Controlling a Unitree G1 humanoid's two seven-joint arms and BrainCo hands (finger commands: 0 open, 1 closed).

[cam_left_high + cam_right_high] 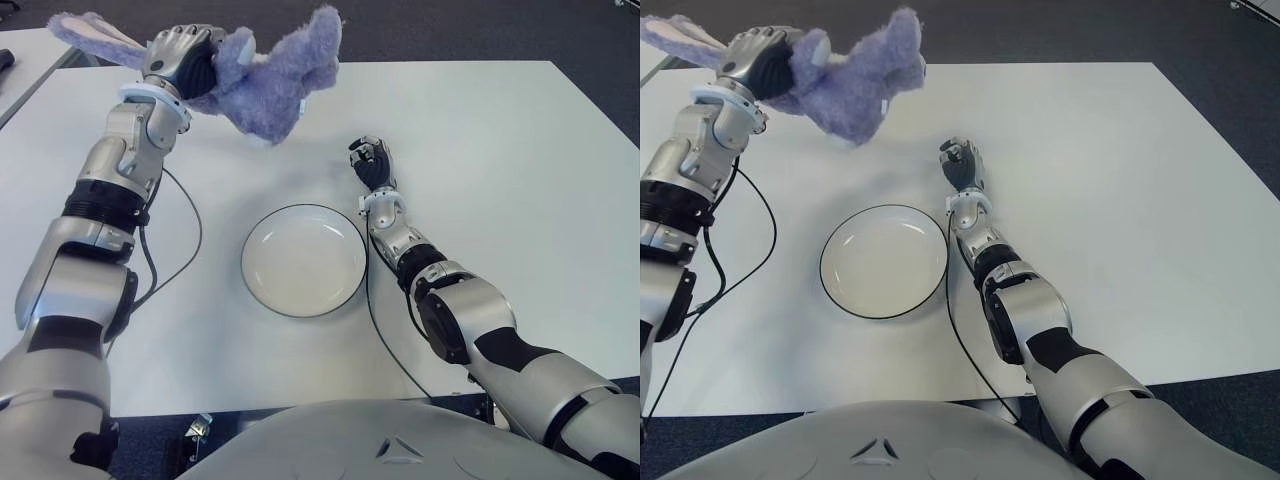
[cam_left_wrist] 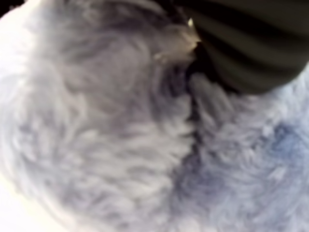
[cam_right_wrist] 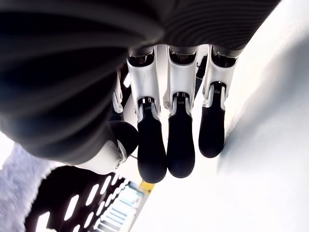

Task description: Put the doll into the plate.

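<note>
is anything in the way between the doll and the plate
Nothing visible. The left hand holds the purple doll up over the table's far-left part; the empty plate lies nearer, with only bare table between. The right hand shows just right of the plate, off that path.

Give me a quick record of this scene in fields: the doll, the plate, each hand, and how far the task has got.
doll: purple plush doll, held up off the table, beyond the plate and toward the robot's left
plate: white plate with dark rim, holds nothing, near the table's front edge
left hand: left hand gripping the doll, raised
right hand: right hand just right of the plate, holding nothing, fingers curled in
task stage: doll lifted, not yet over the plate
</note>
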